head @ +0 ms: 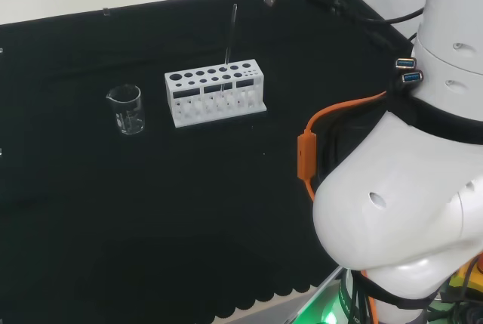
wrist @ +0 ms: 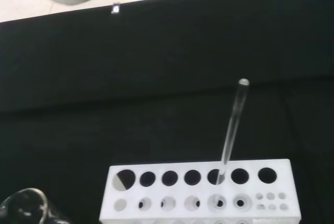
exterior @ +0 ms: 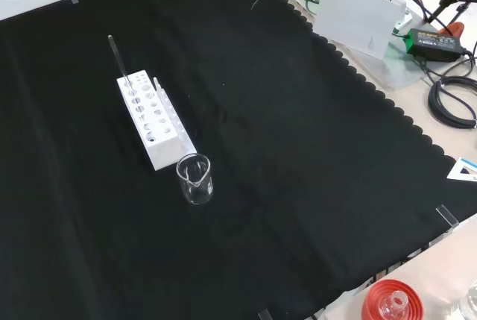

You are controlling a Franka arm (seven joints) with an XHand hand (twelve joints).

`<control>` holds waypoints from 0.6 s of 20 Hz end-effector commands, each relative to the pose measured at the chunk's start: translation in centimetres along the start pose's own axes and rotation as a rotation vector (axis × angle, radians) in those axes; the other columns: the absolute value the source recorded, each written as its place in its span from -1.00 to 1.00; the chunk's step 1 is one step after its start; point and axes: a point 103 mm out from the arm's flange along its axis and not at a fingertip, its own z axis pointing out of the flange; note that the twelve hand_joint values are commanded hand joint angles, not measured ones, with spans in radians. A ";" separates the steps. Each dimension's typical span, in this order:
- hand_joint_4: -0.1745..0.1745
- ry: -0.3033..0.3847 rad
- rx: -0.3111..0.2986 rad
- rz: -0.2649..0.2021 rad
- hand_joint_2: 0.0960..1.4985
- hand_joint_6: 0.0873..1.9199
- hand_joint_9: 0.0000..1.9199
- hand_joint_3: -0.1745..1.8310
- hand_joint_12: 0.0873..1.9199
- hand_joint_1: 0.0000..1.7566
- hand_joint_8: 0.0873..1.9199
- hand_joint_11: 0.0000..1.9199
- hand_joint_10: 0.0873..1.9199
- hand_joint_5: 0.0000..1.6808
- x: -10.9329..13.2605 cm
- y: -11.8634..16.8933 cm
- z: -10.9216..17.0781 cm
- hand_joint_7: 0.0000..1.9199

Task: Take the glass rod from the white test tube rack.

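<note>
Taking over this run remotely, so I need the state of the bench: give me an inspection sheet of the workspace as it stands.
Surface: black cloth, flat, scalloped edge.
Job's things: glass rod stands slightly tilted in a hole of the white test tube rack; not yet taken.
Clutter: empty-looking glass beaker beside the rack; red ribbed stand holding a piece of clear glassware at the bench edge.
Hand: nothing seen.
Cables: orange cable along the arm; black cables off the cloth.
Surroundings: white arm links; black power adapter.
</note>
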 end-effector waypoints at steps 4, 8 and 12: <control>-0.32 -0.022 0.010 0.027 -0.28 -0.45 -0.19 -0.21 0.28 -0.19 -0.19 -0.25 -0.31 -0.69 -1.6 1.3 2.0 -0.45; -0.31 -0.027 0.016 0.029 -0.27 -0.45 -0.18 -0.20 0.28 -0.20 -0.18 -0.24 -0.31 -0.69 -2.0 1.8 2.8 -0.44; -0.31 0.006 0.026 0.036 -0.27 -0.44 -0.18 -0.21 0.28 -0.21 -0.18 -0.24 -0.31 -0.69 -2.3 2.2 3.7 -0.44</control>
